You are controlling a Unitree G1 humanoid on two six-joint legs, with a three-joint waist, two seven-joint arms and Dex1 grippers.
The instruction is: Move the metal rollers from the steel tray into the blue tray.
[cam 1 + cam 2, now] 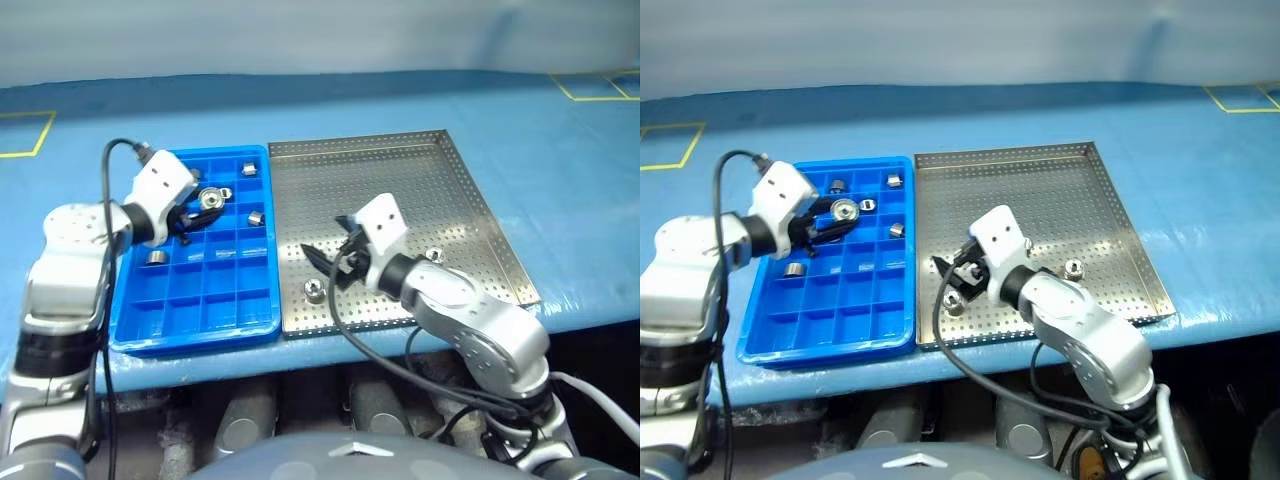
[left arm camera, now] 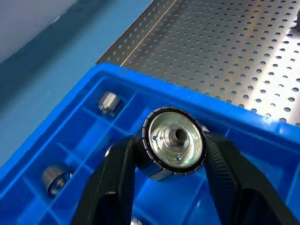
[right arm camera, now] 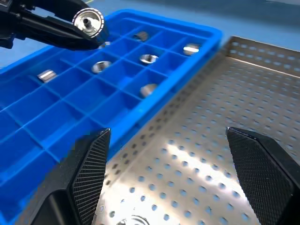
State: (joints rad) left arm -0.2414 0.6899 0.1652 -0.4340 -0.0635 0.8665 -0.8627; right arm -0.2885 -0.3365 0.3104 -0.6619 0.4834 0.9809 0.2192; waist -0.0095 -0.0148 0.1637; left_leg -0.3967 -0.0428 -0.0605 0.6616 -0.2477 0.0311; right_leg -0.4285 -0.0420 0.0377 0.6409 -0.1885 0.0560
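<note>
The blue tray (image 1: pixel 190 338) lies to the left of the steel tray (image 1: pixel 410 175), and the two touch. My left gripper (image 1: pixel 203 207) hovers over the blue tray's far part, shut on a metal roller (image 2: pixel 174 140) with its round face showing. Several rollers lie in blue compartments, one of them (image 1: pixel 257 216) near the right rim. Over the steel tray's front-left area my right gripper (image 3: pixel 168 136) stands open with nothing in it. One roller (image 1: pixel 313 288) lies just in front of it, and another (image 1: pixel 434 255) lies on the perforated floor to its right.
Both trays rest on a blue-covered table whose front edge (image 1: pixel 400 345) runs just before them. Yellow tape squares mark the far left (image 1: pixel 25 135) and far right (image 1: pixel 595 85). Black cables (image 1: pixel 105 190) hang from both wrists.
</note>
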